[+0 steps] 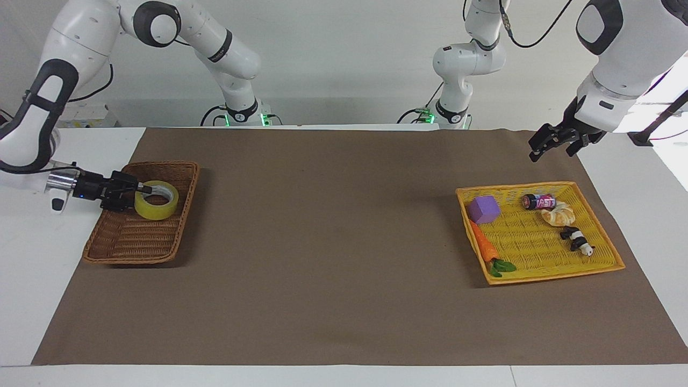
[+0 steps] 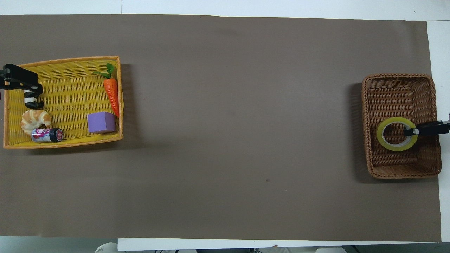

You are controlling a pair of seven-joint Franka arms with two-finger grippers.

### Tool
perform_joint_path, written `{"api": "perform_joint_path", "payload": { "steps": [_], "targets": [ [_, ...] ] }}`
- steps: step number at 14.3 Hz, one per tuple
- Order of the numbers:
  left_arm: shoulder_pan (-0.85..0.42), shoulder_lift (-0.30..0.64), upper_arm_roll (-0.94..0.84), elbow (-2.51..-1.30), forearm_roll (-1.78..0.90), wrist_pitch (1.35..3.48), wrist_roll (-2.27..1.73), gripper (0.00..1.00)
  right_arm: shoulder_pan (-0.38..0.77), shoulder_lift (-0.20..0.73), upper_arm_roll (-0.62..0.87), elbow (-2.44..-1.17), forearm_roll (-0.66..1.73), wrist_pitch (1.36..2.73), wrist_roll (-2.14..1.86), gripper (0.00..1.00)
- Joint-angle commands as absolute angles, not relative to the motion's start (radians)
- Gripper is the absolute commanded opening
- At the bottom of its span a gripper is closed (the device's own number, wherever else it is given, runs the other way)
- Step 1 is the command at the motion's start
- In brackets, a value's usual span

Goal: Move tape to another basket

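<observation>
The yellow tape [image 1: 156, 200] lies flat in the brown wicker basket [image 1: 134, 242] at the right arm's end of the table, in the basket's half nearer to the robots. My right gripper [image 1: 141, 189] reaches in low from the side and is opening to let go of the tape's wall, one finger inside the core. In the overhead view the tape [image 2: 396, 134] sits in the basket [image 2: 397, 91] with the right gripper [image 2: 407, 132] at its rim. My left gripper [image 1: 548, 150] is open and empty, raised over the outer edge of the yellow tray; it also shows in the overhead view [image 2: 21, 80].
The flat yellow tray [image 1: 537, 247] at the left arm's end holds a purple cube [image 1: 484, 209], a carrot [image 1: 484, 247], a croissant [image 1: 558, 216], a small can [image 1: 539, 201] and a black-and-white toy [image 1: 577, 240]. A brown mat covers the table between the two.
</observation>
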State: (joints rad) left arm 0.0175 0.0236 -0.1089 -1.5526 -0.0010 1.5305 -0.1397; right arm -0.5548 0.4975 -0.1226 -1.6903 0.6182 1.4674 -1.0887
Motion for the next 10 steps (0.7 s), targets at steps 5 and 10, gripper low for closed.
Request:
{"api": "perform_joint_path", "payload": {
  "steps": [5, 10],
  "targets": [
    [0.026, 0.011, -0.095, -1.577, 0.008, 1.520, -0.143, 1.00, -0.382, 0.273, -0.110, -1.689, 0.321, 1.655, -1.098, 0.99],
    [0.029, 0.011, -0.097, -1.577, 0.008, 1.520, -0.141, 1.00, -0.184, 0.109, -0.110, -1.686, 0.126, 1.687, -0.734, 0.99]
  ]
}}
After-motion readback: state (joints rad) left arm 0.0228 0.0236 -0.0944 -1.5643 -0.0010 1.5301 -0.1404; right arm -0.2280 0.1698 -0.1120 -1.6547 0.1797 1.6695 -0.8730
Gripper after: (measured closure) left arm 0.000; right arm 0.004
